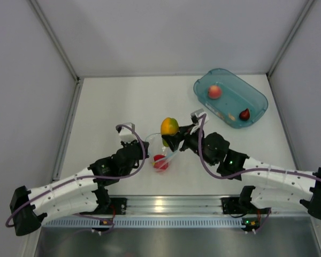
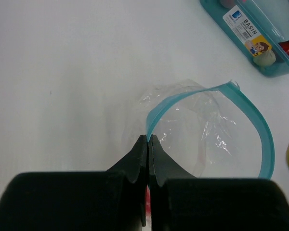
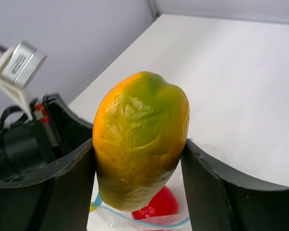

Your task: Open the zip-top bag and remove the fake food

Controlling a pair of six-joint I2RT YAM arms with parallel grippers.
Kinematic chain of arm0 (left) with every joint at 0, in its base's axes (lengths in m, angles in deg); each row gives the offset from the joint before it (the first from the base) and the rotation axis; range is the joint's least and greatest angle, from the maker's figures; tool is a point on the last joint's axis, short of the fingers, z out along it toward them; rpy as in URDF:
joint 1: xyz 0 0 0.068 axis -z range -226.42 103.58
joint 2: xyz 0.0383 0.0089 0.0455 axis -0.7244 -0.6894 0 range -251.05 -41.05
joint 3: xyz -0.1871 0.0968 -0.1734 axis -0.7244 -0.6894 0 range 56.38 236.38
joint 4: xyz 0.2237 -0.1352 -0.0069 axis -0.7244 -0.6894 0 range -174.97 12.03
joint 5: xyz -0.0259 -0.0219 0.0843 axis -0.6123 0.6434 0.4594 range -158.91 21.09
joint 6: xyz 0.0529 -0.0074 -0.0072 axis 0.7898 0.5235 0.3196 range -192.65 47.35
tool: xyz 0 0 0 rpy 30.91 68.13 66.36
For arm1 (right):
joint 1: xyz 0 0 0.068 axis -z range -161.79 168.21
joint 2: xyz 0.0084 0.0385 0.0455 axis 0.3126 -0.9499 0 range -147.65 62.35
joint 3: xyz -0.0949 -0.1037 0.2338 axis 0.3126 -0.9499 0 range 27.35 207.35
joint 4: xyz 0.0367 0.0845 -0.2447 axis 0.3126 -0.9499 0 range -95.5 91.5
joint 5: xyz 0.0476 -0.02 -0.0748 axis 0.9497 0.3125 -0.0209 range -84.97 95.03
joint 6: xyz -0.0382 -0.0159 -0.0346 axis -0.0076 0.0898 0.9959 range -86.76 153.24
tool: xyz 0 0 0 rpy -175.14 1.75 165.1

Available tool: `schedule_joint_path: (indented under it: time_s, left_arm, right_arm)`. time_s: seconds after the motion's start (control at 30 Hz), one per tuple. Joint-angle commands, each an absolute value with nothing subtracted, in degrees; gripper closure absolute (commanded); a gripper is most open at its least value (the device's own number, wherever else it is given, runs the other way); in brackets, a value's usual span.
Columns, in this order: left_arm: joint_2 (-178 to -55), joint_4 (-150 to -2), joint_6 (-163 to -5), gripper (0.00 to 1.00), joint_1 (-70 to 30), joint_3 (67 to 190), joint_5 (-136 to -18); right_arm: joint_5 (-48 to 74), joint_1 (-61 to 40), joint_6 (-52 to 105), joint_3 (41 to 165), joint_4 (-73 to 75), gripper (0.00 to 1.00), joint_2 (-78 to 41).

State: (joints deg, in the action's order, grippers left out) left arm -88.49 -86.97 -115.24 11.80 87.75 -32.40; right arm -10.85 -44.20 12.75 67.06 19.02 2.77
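Observation:
The clear zip-top bag lies mid-table with its teal zip strip pulled open into a loop. My left gripper is shut on that strip at the bag's left edge. My right gripper is shut on the yellow-orange mango and holds it above the bag's mouth; the mango also shows in the top view. A red tomato-like ball sits inside the bag below the mango and shows in the top view. A pinkish peach ball and a small dark red piece lie in the teal tub.
The teal translucent tub stands at the back right, its labelled corner in the left wrist view. Grey walls enclose the white table on three sides. A metal rail runs along the near edge.

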Motion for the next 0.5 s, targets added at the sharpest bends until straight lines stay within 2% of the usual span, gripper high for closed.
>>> schedule_joint_path:
  time_s: [0.0, 0.07, 0.2, 0.27, 0.47]
  left_arm:
    - [-88.9, -92.6, -116.9, 1.0, 11.6, 92.8, -28.8]
    - [-89.2, -94.7, -116.6, 1.0, 11.7, 94.1, -27.9]
    - [-89.1, -98.0, -116.1, 1.0, 11.6, 96.7, -27.9]
    - [-88.7, -98.5, -115.8, 1.0, 11.5, 97.3, -28.4]
    - [-87.8, -100.7, -115.5, 1.0, 11.5, 99.2, -30.7]
  right_arm:
    - [-22.7, -42.1, 12.1, 70.6, 22.6, 0.91, 5.5]
    - [-23.1, -35.6, 11.3, 74.0, 12.2, 0.91, 4.8]
    - [-21.5, -20.8, 12.1, 83.2, 1.7, 0.9, -2.6]
    - [-23.5, -13.6, 13.5, 85.4, -1.4, 0.9, -5.8]
    - [-19.1, 3.6, 14.8, 95.5, -9.2, 0.86, -21.6]
